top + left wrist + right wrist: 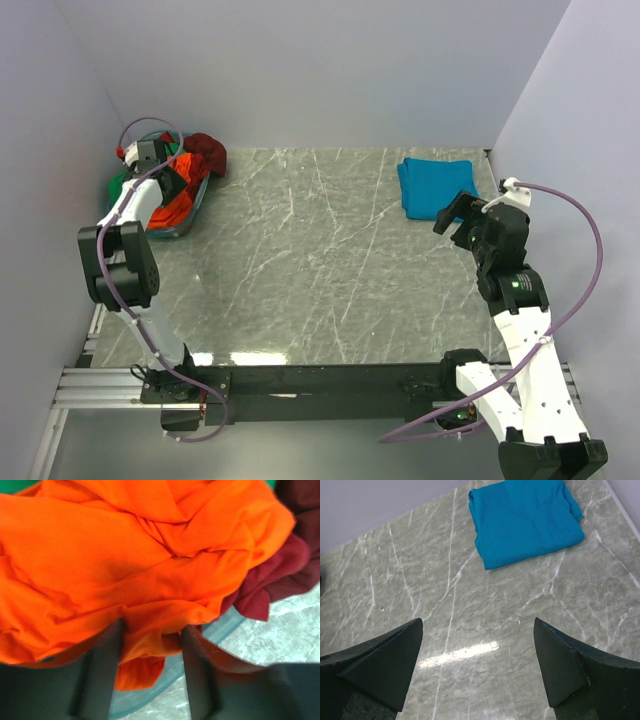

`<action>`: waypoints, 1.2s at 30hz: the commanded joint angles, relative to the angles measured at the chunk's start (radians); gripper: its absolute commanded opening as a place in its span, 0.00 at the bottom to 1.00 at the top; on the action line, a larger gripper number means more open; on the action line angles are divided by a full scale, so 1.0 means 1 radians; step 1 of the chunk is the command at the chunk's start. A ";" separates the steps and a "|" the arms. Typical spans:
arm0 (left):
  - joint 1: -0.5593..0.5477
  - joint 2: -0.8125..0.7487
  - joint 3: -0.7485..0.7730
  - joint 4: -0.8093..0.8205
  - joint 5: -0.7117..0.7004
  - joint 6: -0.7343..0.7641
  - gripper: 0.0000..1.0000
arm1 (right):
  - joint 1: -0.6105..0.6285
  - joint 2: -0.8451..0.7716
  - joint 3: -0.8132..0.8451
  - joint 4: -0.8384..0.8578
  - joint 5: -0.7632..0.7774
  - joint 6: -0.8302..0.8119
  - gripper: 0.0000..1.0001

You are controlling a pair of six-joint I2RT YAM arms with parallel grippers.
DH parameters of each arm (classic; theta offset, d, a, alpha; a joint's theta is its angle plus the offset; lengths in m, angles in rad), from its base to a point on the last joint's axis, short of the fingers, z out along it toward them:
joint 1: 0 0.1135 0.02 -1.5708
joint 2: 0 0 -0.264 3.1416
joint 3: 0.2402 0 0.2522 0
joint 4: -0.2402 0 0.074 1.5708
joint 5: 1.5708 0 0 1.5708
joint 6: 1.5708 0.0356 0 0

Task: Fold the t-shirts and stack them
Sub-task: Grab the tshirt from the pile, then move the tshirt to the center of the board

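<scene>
Orange shirt (pixel 150 570) heaped in basket (pixel 167 682) far left, left gripper (pixel 152 630) spread astride a fold; closing may snag the dark red shirt (pixel 295 565) too. Right gripper (pixel 477 665) spread near folded teal shirt (pixel 525 520).

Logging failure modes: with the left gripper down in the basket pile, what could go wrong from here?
The left gripper straddles a fold of the orange shirt, with the dark red shirt pressed against it; lifting may drag both out. That pull could shift the basket. The open right gripper hangs near the folded teal shirt and could rumple it.
</scene>
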 commanded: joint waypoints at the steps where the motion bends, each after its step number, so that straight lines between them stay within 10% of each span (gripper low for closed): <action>1: 0.009 0.031 0.045 -0.007 0.031 0.024 0.49 | 0.002 0.004 0.005 0.020 0.020 -0.016 0.97; 4: 0.010 0.030 0.059 -0.008 0.042 0.038 0.31 | 0.002 -0.003 0.010 0.015 0.020 -0.019 0.96; 5: 0.013 0.030 0.068 -0.014 0.045 0.041 0.04 | 0.002 -0.004 0.012 0.014 0.019 -0.019 0.96; 6: 0.015 0.021 0.085 -0.025 0.055 0.045 0.01 | 0.003 -0.006 0.013 0.009 0.014 -0.019 0.95; 16: 0.013 -0.359 0.083 0.093 0.222 0.041 0.00 | 0.002 -0.101 0.001 0.061 -0.081 -0.022 0.93; 19: 0.004 -0.478 0.082 0.182 0.472 0.019 0.00 | 0.003 -0.147 -0.016 0.092 -0.123 -0.030 0.92; 36: -0.510 -0.575 0.131 0.346 0.698 -0.005 0.02 | 0.002 -0.236 -0.022 0.098 -0.150 0.001 0.92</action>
